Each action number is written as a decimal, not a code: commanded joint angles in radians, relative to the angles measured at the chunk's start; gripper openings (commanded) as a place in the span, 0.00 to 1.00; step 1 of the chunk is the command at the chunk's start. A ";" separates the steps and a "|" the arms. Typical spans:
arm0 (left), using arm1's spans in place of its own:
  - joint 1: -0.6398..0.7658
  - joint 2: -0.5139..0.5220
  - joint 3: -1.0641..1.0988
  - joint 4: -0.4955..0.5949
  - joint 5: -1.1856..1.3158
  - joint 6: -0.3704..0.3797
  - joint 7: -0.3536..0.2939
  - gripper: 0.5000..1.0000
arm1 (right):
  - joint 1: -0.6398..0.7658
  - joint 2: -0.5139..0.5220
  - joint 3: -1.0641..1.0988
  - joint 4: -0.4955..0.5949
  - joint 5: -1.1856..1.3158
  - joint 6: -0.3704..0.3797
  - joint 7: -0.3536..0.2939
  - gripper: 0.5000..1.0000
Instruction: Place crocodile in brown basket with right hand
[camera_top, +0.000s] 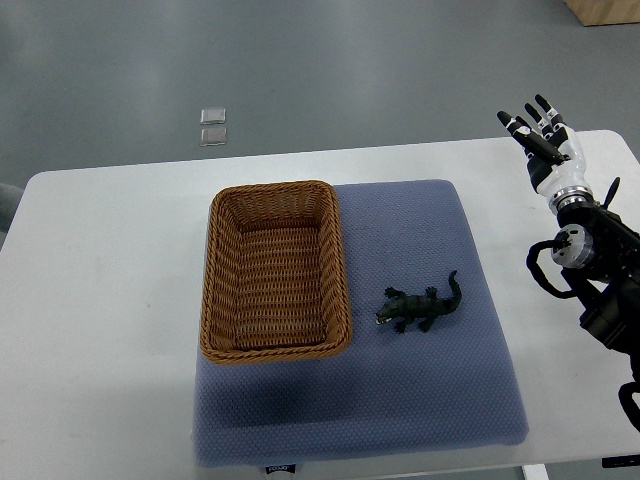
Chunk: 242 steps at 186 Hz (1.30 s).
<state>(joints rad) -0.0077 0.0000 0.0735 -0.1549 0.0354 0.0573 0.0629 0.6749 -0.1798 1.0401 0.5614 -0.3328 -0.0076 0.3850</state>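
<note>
Top view: crocodile lies free on the mat, right hand empty and well apart

The crocodile (421, 309) is seen lying flat on its belly on the blue mat (430, 410), just beside the right wall of the brown basket (274, 190) but not touching it, snout turned toward the basket and tail curled up and away. It is judged to be a small, light toy of moulded plastic or rubber, fairly stiff in the trunk and thinner in the legs and tail. A hold across the thick middle of the body, from above, is judged the safest. The tail and legs are poor places to pinch, and the ridged back may slip a little. The basket is empty and open at the top. Mat and basket rest on the white table (110, 300). The right hand (548, 148) is held above the table's far right corner, its fingers (515, 123) stretched out, slightly fanned, nothing held. No left hand is seen.
</note>
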 joint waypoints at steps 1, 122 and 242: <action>0.000 0.000 -0.001 0.000 0.000 -0.001 0.000 1.00 | 0.000 -0.003 0.000 0.000 0.000 0.000 0.000 0.83; 0.000 0.000 0.002 0.003 -0.002 -0.001 0.000 1.00 | 0.002 -0.017 -0.002 0.000 0.000 0.006 0.000 0.83; -0.012 0.000 0.000 0.000 -0.002 -0.001 0.000 1.00 | 0.015 -0.072 -0.006 0.008 -0.002 -0.046 -0.008 0.83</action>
<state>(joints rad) -0.0200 0.0000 0.0736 -0.1549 0.0340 0.0567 0.0628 0.6852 -0.2457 1.0368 0.5690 -0.3342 -0.0315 0.3784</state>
